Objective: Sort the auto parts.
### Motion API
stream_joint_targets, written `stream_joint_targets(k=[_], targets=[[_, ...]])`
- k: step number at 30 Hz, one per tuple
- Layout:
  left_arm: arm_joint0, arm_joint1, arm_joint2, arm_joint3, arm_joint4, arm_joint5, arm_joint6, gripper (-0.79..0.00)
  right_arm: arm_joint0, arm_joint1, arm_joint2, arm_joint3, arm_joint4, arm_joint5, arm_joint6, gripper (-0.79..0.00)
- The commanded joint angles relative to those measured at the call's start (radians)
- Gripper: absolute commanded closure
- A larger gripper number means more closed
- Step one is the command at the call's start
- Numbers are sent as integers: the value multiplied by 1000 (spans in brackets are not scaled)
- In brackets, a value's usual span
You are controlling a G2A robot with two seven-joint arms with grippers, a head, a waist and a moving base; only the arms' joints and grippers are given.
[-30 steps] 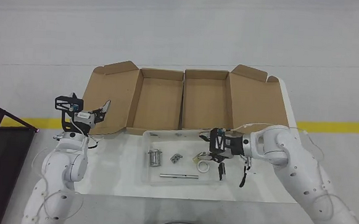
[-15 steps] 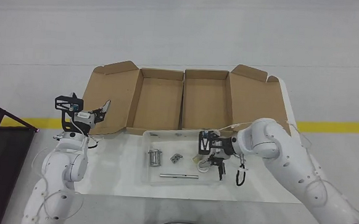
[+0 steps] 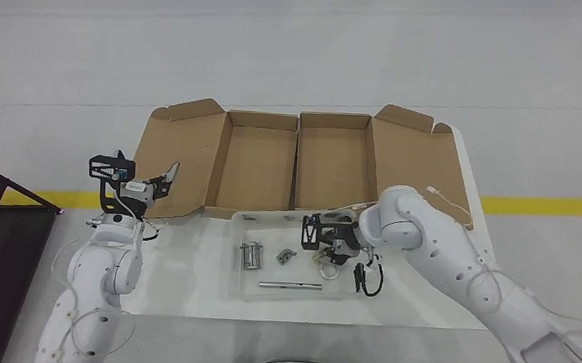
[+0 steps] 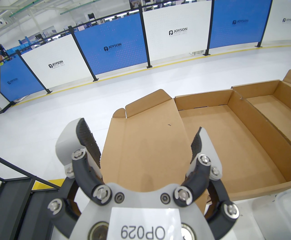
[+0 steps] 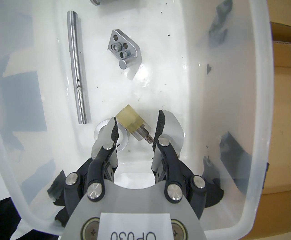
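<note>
Auto parts (image 3: 287,254) lie in a clear plastic tray (image 3: 259,218) at the near middle of the white table (image 3: 185,275), in front of two open cardboard boxes.

At the far left, the left claw (image 4: 139,127) hangs above the table's left end, its fingers (image 4: 87,138) spread wide apart with nothing between them. It faces the outer flap of the left box (image 3: 256,174).

Inside the tray, a short metal cylinder (image 3: 253,254) sits furthest left. A flat bracket (image 5: 124,48) with holes and a small peg lies just right of it. A long thin steel rod (image 5: 76,68) lies along the tray's near side, apart from both.

Further right, the right claw (image 5: 137,114) is down inside the tray with its jaws apart. Between them lies a stud (image 5: 133,123) with a yellowish cap and a threaded end. The thread points at one pad, and whether they touch cannot be told. A metal ring (image 5: 124,137) lies beside the stud, partly under the other finger.

Behind the tray, the right box (image 3: 332,174) stands against the left one.
</note>
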Motion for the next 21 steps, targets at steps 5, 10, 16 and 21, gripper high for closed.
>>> stream_joint_targets(k=[5,10,16,21], targets=[[0,0,0,0,0,0,0,-785,47,-23,-55,44,7,20,15,-342],[0,0,0,0,0,0,0,-785,82,-44,-96,89,3,32,8,-323],[0,0,0,0,0,0,0,-785,113,-67,-134,131,-3,47,-7,0],[0,0,0,0,0,0,0,-785,125,-71,-135,131,21,6,-41,0]])
